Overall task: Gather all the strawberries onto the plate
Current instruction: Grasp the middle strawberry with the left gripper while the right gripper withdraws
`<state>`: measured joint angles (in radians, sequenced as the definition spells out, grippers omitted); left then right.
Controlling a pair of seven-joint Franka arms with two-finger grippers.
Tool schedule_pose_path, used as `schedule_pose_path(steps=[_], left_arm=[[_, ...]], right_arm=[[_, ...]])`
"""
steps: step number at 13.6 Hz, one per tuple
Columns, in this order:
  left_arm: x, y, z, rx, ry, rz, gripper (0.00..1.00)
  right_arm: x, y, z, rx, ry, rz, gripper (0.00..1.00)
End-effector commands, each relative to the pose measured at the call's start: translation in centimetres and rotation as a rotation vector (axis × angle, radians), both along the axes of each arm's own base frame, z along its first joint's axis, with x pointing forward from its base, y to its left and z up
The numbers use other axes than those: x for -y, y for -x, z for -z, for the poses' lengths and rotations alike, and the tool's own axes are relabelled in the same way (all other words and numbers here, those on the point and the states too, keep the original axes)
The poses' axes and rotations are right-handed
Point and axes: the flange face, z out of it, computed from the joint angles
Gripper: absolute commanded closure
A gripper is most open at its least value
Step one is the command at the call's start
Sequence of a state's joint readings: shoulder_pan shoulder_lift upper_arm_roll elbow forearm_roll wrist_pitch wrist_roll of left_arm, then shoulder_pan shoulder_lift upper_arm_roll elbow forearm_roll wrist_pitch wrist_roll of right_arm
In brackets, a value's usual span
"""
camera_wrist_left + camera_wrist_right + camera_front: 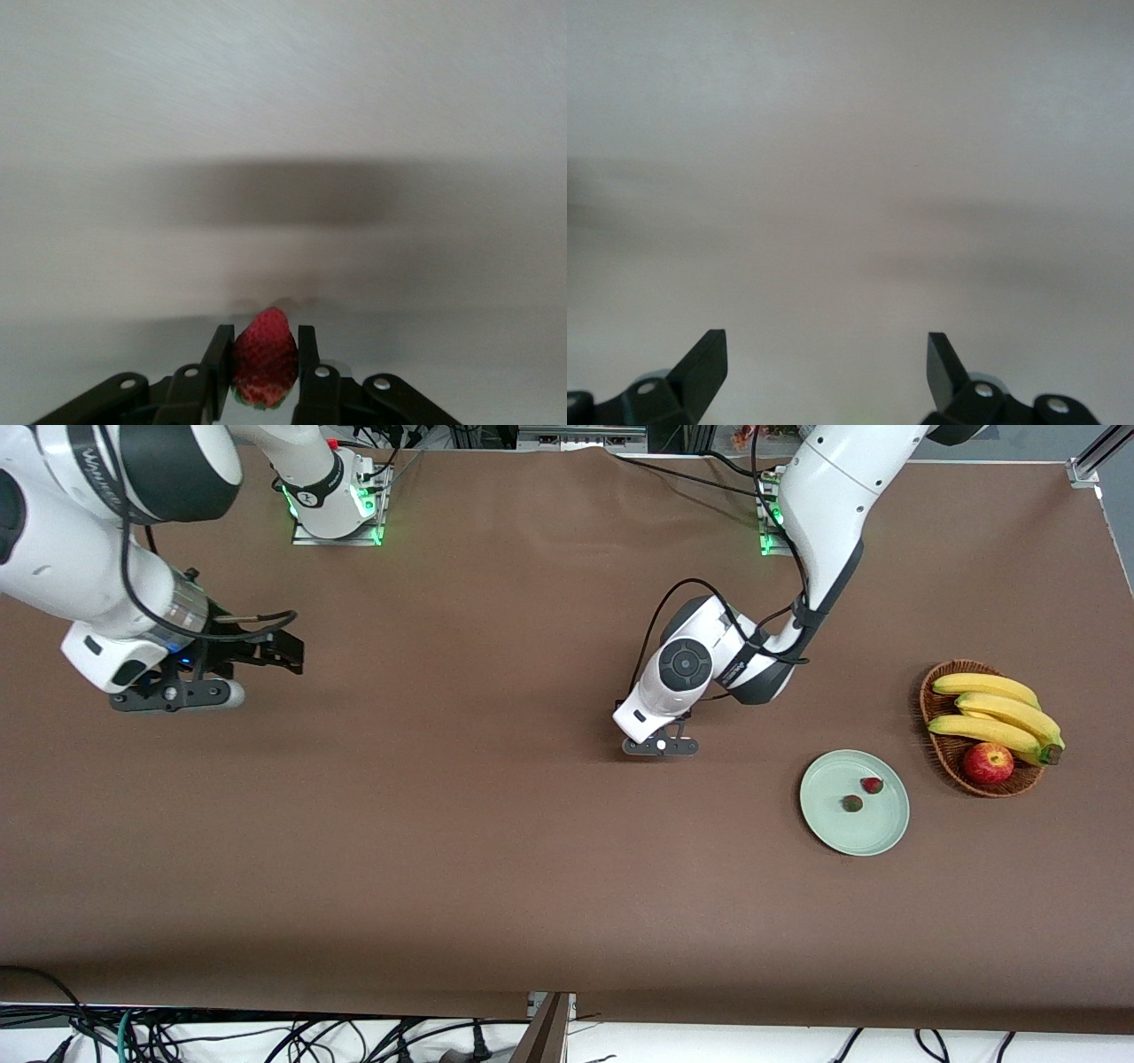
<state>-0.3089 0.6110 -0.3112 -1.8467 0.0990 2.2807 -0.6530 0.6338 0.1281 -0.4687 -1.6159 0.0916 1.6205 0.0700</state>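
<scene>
The right gripper is seen over bare tablecloth toward the right arm's end of the table, and its fingers are spread wide apart with nothing between them; that arm is moving. Near the middle of the table, the left gripper is lowered to the cloth, and its fingers are clamped on one strawberry, which is pinched by its sides. Toward the left arm's end of the table, the pale green plate is laid flat, well apart from the left gripper. Two more strawberries are seen lying on the plate, near each other but apart. Just beside the plate, farther from the front camera, a wicker basket is set, in which bananas and a red apple are held.
</scene>
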Motion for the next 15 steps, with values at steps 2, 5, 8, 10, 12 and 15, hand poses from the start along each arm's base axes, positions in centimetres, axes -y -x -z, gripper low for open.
schedule_pose_path(steps=[2, 5, 8, 10, 12, 15], left_arm=[[-6.8, -4.2, -6.6, -0.018, -0.089, 0.117, 1.0], [-13.7, -6.8, -8.3, -0.035, -0.083, 0.238, 1.0], [-20.9, -9.1, -8.6, -0.037, -0.097, 0.422, 1.0], [-23.9, -10.4, -7.5, -0.015, -0.046, 0.59, 1.0], [-27.3, -12.0, -6.1, 0.068, -0.001, 0.694, 1.0], [-31.2, -13.2, -2.0, 0.139, 0.056, 0.849, 1.0]], right_arm=[[2.6, 3.0, -2.7, 0.029, 0.017, -0.052, 0.01], [3.2, 4.0, -3.1, 0.042, 0.053, -0.067, 0.01], [3.5, 4.0, -3.5, 0.054, 0.062, -0.067, 0.01], [3.4, 3.5, -3.7, 0.06, 0.059, -0.065, 0.01], [3.3, 3.2, -4.3, 0.077, 0.061, -0.06, 0.0], [3.4, 2.8, -5.1, 0.092, 0.057, -0.047, 0.0]])
